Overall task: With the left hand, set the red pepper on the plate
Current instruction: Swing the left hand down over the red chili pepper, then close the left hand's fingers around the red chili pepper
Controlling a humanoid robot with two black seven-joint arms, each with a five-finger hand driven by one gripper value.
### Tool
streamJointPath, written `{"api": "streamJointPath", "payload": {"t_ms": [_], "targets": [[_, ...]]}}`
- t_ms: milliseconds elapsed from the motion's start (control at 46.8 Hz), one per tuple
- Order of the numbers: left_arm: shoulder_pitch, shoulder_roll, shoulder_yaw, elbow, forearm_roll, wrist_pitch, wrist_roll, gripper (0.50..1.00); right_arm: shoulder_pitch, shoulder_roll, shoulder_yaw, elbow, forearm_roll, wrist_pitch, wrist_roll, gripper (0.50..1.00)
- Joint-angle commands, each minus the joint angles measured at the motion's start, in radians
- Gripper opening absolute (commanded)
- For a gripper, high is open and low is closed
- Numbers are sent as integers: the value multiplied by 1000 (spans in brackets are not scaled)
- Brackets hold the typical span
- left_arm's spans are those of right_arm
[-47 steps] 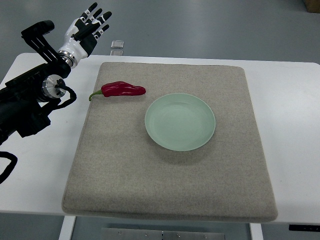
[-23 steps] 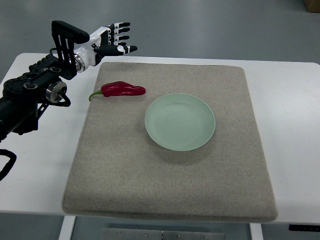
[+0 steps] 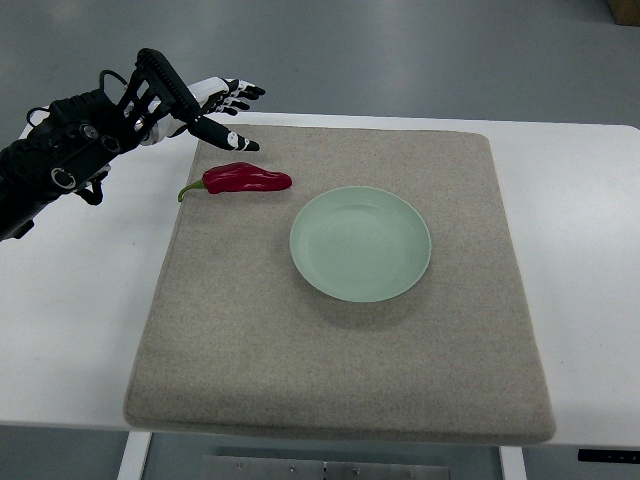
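Grey felt makes up the mat [image 3: 340, 330] that covers most of the white table [image 3: 580, 260], its near edge running almost to the table's front edge. Nothing else sits on the near half of the mat. Further in, a little right of centre, lies a pale green plate [image 3: 360, 243], round, shallow and bare, with a soft shadow under its near rim. No object stands between the plate and the pepper; only open felt separates them.

Beyond and to the left of the plate, near the mat's far left corner, the red pepper [image 3: 246, 179] lies flat on the felt, well short of the plate. It is dark glossy red, long and slightly wrinkled, its blunt tip pointing right toward the plate and its thin green stem curling out to the left over the mat's edge.

Just beyond the pepper, the left hand [image 3: 215, 105] hovers above the far left corner of the mat, coming in on a black arm [image 3: 60, 165] from the left edge. Its white and black fingers [image 3: 240, 91] are spread and stretched out to the right, holding nothing, with the thumb angled down toward the pepper but not touching it.

Past the table is grey floor [image 3: 400, 50]. No writing or labels can be read anywhere.
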Motion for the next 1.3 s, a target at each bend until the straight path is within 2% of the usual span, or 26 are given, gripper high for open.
{"api": "streamJointPath", "payload": {"t_ms": [0, 278, 662, 748, 919, 1026, 1068, 1197, 1282], "targets": [[-1, 1, 22, -1, 76, 4, 0, 898, 0, 0, 0, 0, 0, 0, 0, 928], [-10, 1, 36, -64, 185, -1, 0, 891, 0, 0, 0, 0, 1, 0, 0, 928], [-18, 1, 108, -73, 194, -8, 0, 879, 0, 0, 0, 0, 0, 0, 0, 928], [-19, 1, 108, -73, 194, -7, -1, 853, 0, 0, 0, 0, 0, 0, 0, 928], [-19, -1, 108, -73, 222, 2, -1, 744, 2, 0, 0, 0, 0, 0, 0, 928], [-18, 1, 108, -73, 239, 2, -1, 737, 0, 0, 0, 0, 1, 0, 0, 928], [-16, 1, 108, -73, 239, 2, -1, 714, 0, 0, 0, 0, 0, 0, 0, 928], [-16, 1, 113, -73, 239, 1, -1, 698, 0, 0, 0, 0, 0, 0, 0, 928], [-16, 1, 113, -73, 240, 1, -1, 628, 0, 0, 0, 0, 0, 0, 0, 928]]}}
